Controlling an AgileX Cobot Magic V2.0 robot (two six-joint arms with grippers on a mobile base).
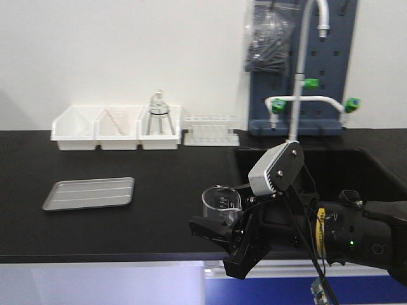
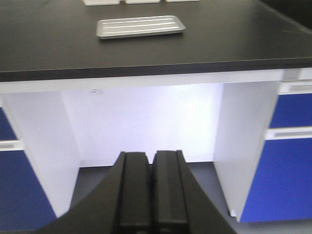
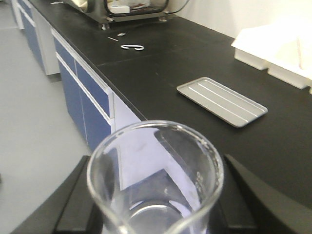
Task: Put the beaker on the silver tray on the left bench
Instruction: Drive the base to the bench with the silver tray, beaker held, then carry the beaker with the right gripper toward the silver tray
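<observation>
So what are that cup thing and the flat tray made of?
The beaker looks like clear glass: see-through, glossy rim, printed marks. The silver tray seems metal, perhaps aluminium or steel: matte grey sheen, pressed ridges.

Light: I see even, bright room light, front view soft | left wrist: white panel point(image 2: 146, 122) under the desk point(image 2: 146, 53) blown out at centre, left claw point(image 2: 150, 156) dark, blurred | right wrist: beaker point(image 3: 156, 180) rim out of focus, white bins point(image 3: 273, 48) upper right overexposed
</observation>
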